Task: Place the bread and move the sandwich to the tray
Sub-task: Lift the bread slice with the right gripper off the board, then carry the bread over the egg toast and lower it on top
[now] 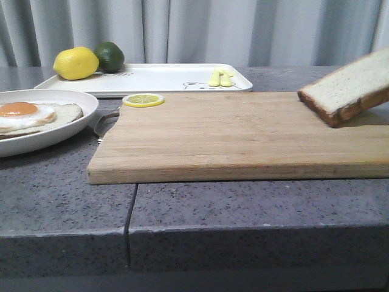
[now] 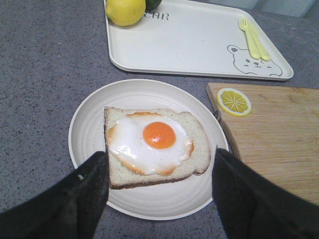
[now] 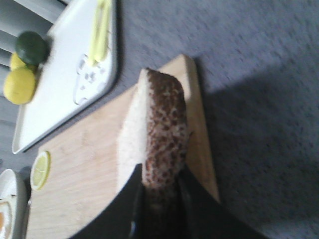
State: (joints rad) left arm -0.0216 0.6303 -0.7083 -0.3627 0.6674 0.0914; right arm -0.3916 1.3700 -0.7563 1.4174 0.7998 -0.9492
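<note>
**Bread in the air, egg toast on its plate**

Desk is grey stone. Cutting board sits mid-desk, tray behind it. Sandwich lies on the plate, left hand partly open over it, holding nothing. Right hand pinches the bread, tilted above the board's right end.

Soft, even room light, no glare. The cutting board throws a faint shadow on the counter. The right wrist view is smeared, probably motion blur; the bread casts a broad dark shadow.
</note>
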